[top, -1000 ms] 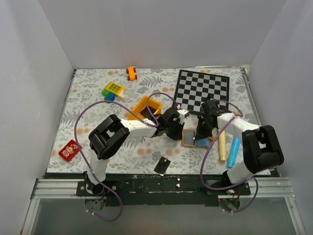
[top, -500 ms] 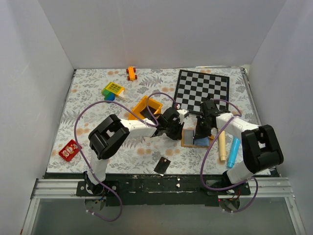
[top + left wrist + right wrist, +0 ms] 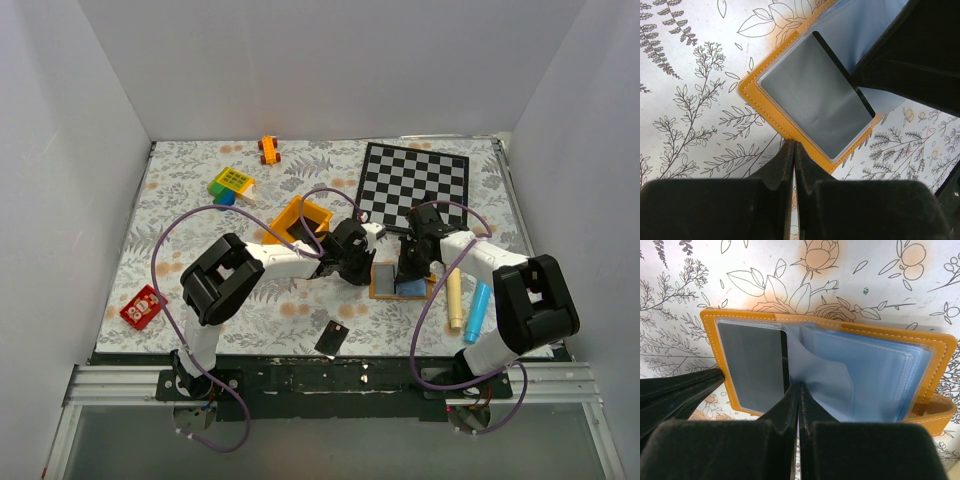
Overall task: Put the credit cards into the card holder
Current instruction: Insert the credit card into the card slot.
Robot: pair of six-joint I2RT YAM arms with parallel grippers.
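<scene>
The tan card holder [image 3: 383, 291] lies open on the floral table, pale blue sleeves up. One dark credit card [image 3: 815, 95] sits inside its clear left pocket [image 3: 752, 365]. Another black credit card [image 3: 331, 338] lies loose near the table's front edge. My left gripper [image 3: 793, 144] is shut, its tips touching the orange border of the holder [image 3: 765, 107]. My right gripper [image 3: 798, 386] is shut too, tips pressed on the blue sleeves [image 3: 860, 375] at the holder's middle fold. From above, the left gripper [image 3: 362, 267] is just left of the holder and the right gripper [image 3: 408, 272] is over its middle.
A yellow bin [image 3: 300, 222] stands just behind the left gripper. The chequered board [image 3: 414, 182] lies at the back right. A cream stick [image 3: 454, 300] and a blue stick [image 3: 478, 310] lie right of the holder. A red toy [image 3: 142, 307] sits front left.
The right gripper has edged slightly leftward over the holder, and the blue sleeves have shifted a little with it. The left arm and the loose card have stayed put.
</scene>
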